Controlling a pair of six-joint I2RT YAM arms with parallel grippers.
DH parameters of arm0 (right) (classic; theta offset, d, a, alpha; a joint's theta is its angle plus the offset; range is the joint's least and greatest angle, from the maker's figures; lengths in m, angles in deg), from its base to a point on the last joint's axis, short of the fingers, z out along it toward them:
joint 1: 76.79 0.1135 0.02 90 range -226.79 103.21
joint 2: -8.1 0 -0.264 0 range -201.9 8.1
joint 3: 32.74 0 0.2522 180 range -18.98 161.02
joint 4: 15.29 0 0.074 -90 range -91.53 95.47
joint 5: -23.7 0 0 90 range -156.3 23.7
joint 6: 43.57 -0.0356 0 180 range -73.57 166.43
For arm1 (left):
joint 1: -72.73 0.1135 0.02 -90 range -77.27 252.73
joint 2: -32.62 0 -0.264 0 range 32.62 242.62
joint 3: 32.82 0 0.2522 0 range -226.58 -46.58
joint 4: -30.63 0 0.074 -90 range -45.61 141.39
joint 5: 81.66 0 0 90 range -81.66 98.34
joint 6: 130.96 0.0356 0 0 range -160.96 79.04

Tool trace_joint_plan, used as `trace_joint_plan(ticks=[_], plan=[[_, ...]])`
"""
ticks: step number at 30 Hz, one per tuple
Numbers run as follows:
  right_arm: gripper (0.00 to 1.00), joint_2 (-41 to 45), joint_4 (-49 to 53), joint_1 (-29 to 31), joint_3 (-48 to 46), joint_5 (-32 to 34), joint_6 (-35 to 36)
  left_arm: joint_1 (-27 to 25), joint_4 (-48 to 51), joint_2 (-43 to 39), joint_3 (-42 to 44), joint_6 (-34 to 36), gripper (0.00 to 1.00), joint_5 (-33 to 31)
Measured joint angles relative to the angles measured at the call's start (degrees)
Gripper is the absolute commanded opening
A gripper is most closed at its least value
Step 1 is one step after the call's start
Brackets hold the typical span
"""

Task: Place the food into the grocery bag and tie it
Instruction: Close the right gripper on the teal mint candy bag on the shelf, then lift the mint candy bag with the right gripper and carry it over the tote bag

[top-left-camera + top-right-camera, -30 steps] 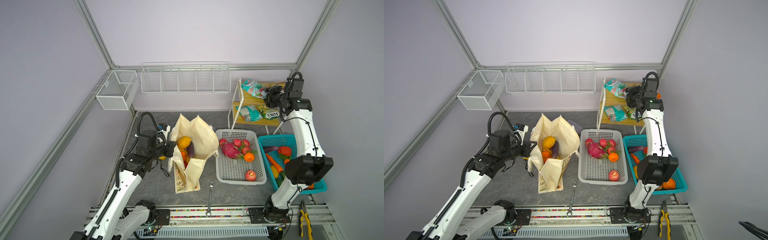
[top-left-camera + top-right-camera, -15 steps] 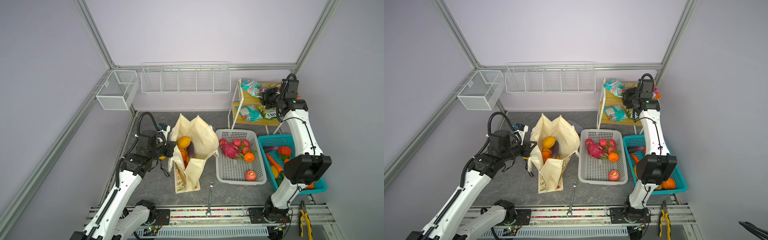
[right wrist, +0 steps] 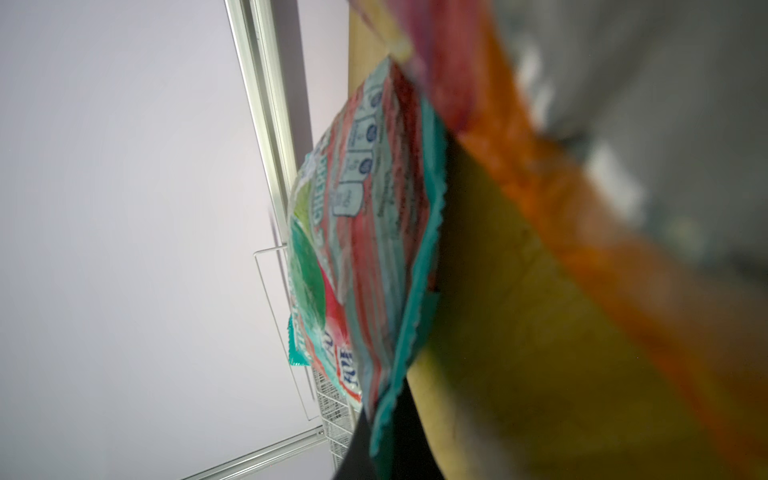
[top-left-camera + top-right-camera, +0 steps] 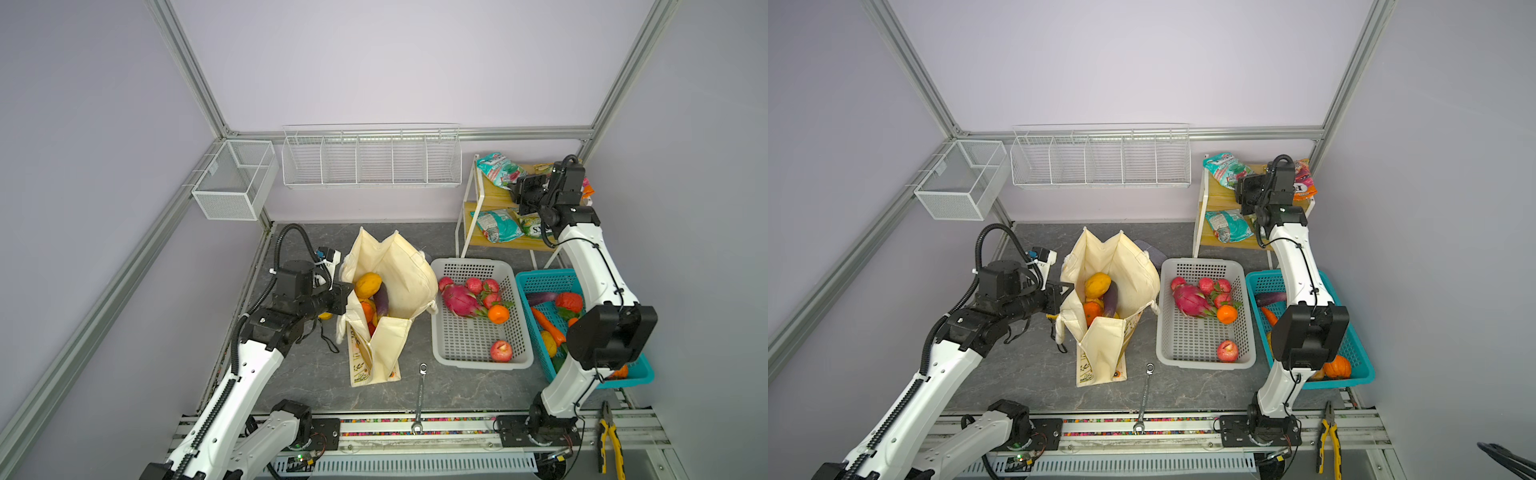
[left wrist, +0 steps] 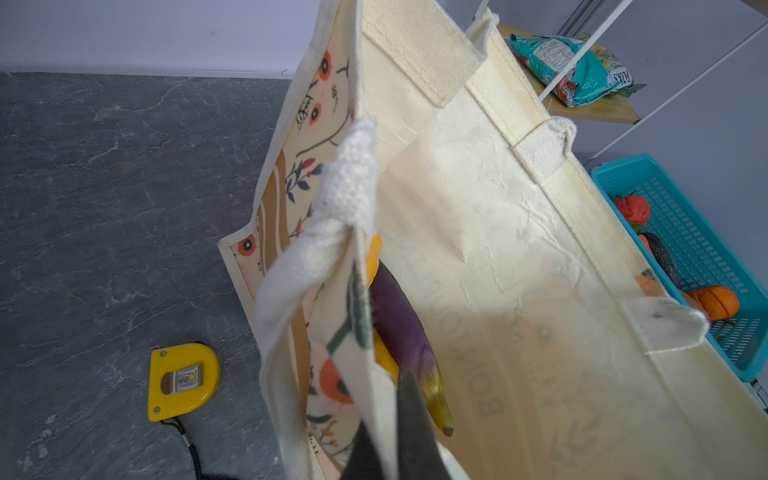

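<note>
The right arm (image 4: 590, 266) swings left along the top tier of the wooden rack (image 4: 492, 194) at the far right of the table. Its wrist leaves the shelf's right end and closes in on the teal snack packet (image 4: 496, 172) lying at the left end. The right gripper (image 4: 515, 190), half open a second ago, now clamps tight: the right wrist view shows its dark fingers (image 3: 357, 453) pinched on the packet's crimped edge. In a top view, the arm's shift leaves more of the orange packet (image 4: 1304, 183) behind it exposed.
</note>
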Motion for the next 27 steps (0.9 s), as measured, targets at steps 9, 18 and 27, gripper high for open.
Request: trace_joint_plan(ticks=[9, 18, 27], plan=[[0.07, -1.73, -8.55, 4.26, 1.33, 1.16, -4.28, 0.0, 0.0, 0.0, 0.02, 0.0, 0.0, 0.0], [0.07, -0.98, -11.96, 5.44, 3.76, 3.32, -4.5, 0.0, -0.02, 0.0, 0.02, 0.0, 0.0, -0.02], [0.07, -0.37, -12.2, 7.08, 11.19, 2.78, -2.84, 0.0, -0.02, 0.04, 0.02, 0.0, 0.0, -0.02]])
